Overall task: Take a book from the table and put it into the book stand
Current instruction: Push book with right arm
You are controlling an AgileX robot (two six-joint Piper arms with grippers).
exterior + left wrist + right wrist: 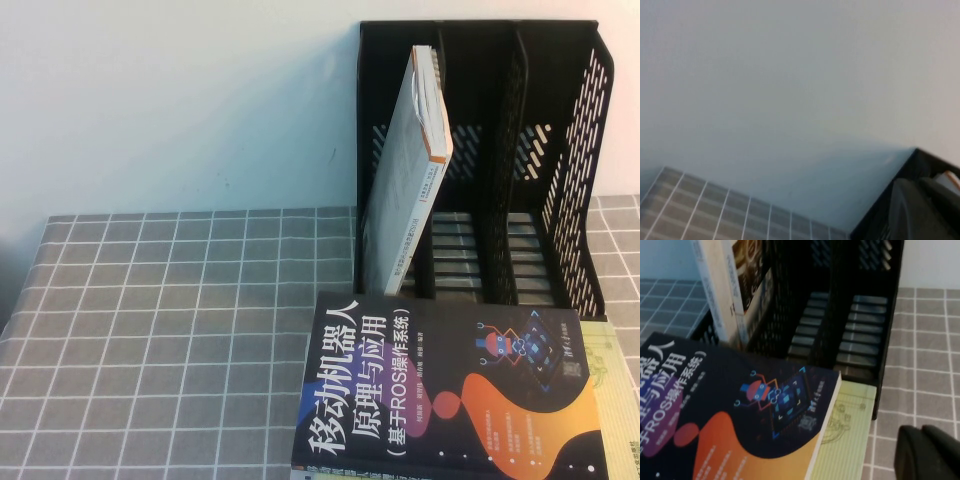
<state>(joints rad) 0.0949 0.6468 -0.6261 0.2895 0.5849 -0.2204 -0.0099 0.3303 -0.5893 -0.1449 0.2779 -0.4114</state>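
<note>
The book lies flat, cover up, on the desk at the near right of the high view, its dark navy-black cover showing a large white Chinese title, orange and purple blobs and a small robot picture. It sits on top of a yellow-green book, whose pale cover sticks out along the right side; in the right wrist view the same yellow-green cover shows past the dark book's corner. Just behind the stack stands the book stand, a tall black rack with upright dividers and slotted sides, its open slots facing the camera. A white-grey book with an orange edge leans tilted in the leftmost slot, while the two slots to its right hold nothing. The left gripper shows only as a dark blurred shape in its wrist view, beside the stand's upper corner, and whether it is apart or together cannot be told. The right gripper shows as a dark rounded mass over the desk near the stack; its state cannot be told either.
</note>
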